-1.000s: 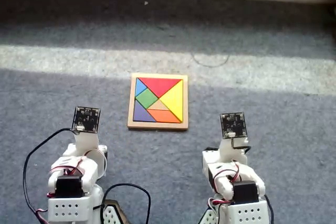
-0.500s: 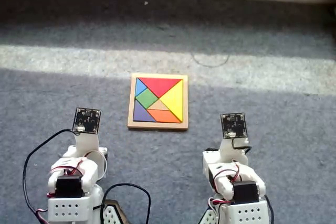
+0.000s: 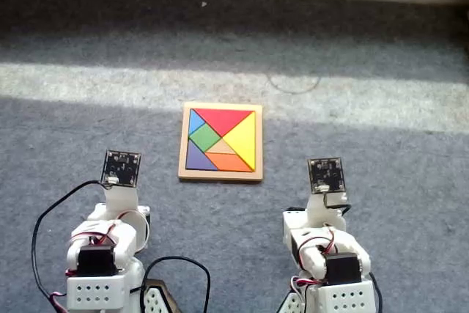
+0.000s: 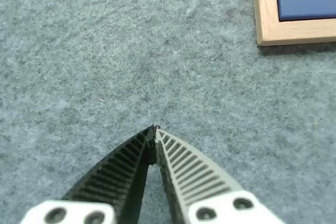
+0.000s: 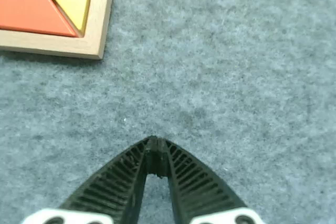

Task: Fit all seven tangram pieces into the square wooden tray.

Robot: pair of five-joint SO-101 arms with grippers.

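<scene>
From above, nothing has shifted in the last second: the tray (image 3: 220,176) lies ahead of both parked arms, all seven tangram pieces (image 3: 223,141) flush inside it, so the task looks done; left wrist: the left gripper (image 4: 154,129) is pinched closed and empty, near the tray's corner; right wrist: the right gripper (image 5: 154,140) is likewise closed on nothing; no writing is legible.

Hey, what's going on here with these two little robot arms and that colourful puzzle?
Nothing is being handled right now. The square wooden tray lies on the grey carpet with all seven coloured pieces fitted inside, among them a large red triangle and a large yellow triangle, so the puzzle looks complete. The left gripper and the right gripper are both shut and empty, each over bare carpet just short of the tray.
</scene>
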